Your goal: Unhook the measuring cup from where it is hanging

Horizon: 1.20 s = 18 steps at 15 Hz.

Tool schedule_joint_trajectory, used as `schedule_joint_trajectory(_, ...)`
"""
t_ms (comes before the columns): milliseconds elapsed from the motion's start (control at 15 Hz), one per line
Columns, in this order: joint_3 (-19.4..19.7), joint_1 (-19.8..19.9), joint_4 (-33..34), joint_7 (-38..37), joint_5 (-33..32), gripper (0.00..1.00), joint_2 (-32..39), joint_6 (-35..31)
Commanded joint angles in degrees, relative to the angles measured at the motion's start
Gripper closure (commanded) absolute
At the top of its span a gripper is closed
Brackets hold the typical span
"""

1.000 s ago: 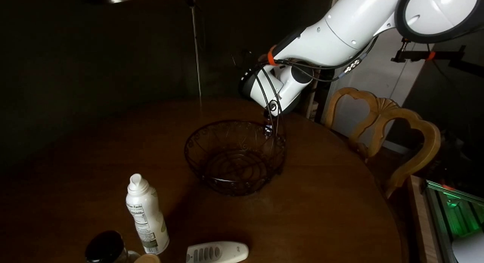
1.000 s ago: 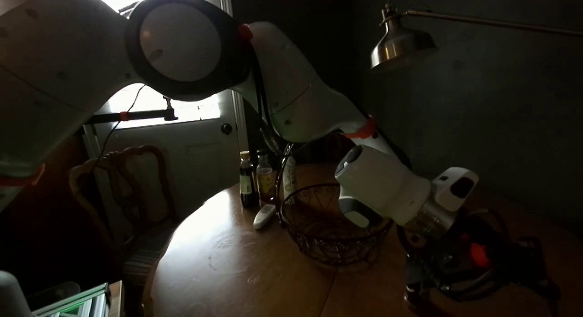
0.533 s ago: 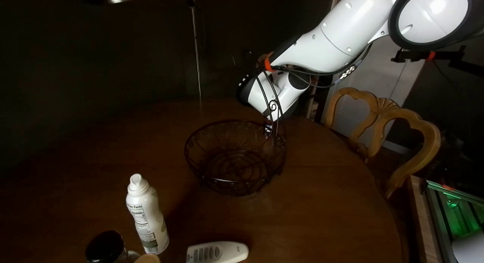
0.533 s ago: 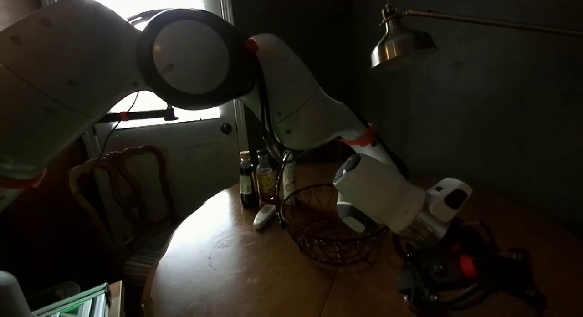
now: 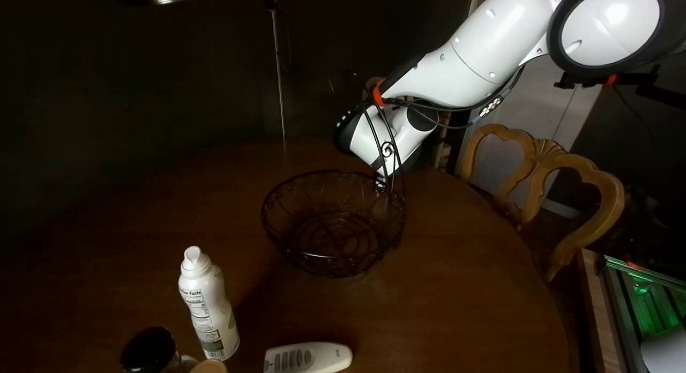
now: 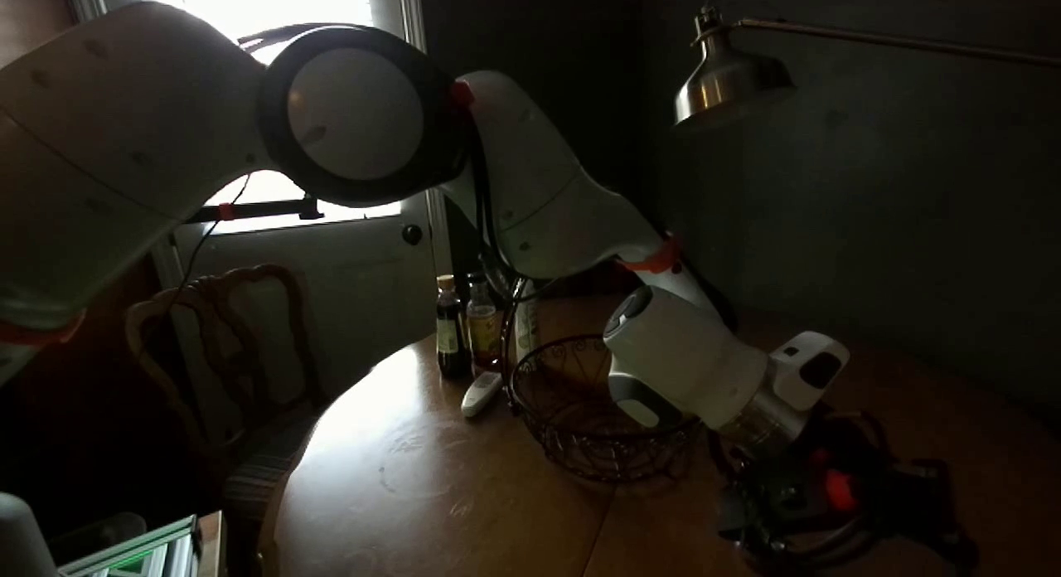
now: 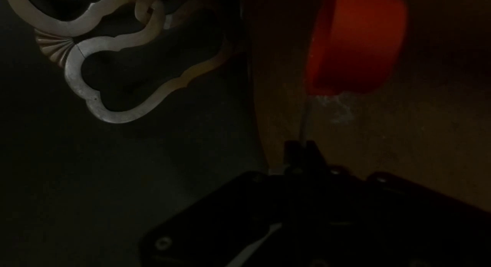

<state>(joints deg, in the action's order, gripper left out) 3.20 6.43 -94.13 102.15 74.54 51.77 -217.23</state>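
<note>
One cup (image 7: 360, 48): red, in the gripper (image 7: 304, 146), seen against the table (image 7: 402, 155); its form is plain in the wrist view only.
Mouth: toward the left of that view, on the side of the table's edge; base to the right.
Handle (image 7: 304, 123): thin, straight, running from the rim down to the fingertips (image 7: 294, 152); long axis near upright in the wrist view, cup at the far end.
Gripper: black; tips drawn narrow about the handle, one each side.
Red patch (image 6: 839, 490): amid the gripper's dark body in an exterior view; whether cup or fitting, cannot tell.
Arm (image 6: 530, 162): white; in an exterior view its lower end stands behind the loop (image 5: 387, 149), the gripper mostly lost in darkness.
Basket (image 5: 313, 254): round, dark wire, on the table, bearing the loop; in both exterior views.
White bottle (image 5: 209, 303): upright, label print showing in an exterior view.
Dark bottle (image 6: 450, 332), amber bottle (image 6: 483, 324): upright, side by side in an exterior view.
Remote (image 6: 481, 393): lying near the basket, whole in an exterior view.
Chair (image 7: 73, 69): wooden back, beside the table; in all three views.
Lamp (image 6: 729, 84): metal, full shade in an exterior view.
Door (image 6: 365, 270): bright window, in an exterior view.
</note>
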Motion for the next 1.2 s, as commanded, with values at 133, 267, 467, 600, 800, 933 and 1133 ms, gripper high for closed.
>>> schedule_joint_trajectory(133,0.1,-0.4,1.8,0.7,1.0,0.87,1.6,-0.4)
schedule_joint_trajectory(267,0.1,-0.5,1.9,0.8,1.0,0.66,1.6,-0.4)
schedule_joint_trajectory(467,0.2,-0.5,2.0,0.8,1.0,0.56,1.6,-0.4)
schedule_joint_trajectory(600,0.2,-0.5,2.1,0.7,1.0,0.57,1.6,-0.4)
schedule_joint_trajectory(800,0.1,-0.6,1.8,1.7,1.8,0.31,0.6,-0.1)
schedule_joint_trajectory(933,0.1,-0.6,0.3,5.6,4.0,0.28,-1.9,1.0)
schedule_joint_trajectory(1133,-0.1,0.2,-1.9,15.5,9.9,0.08,-7.0,2.3)
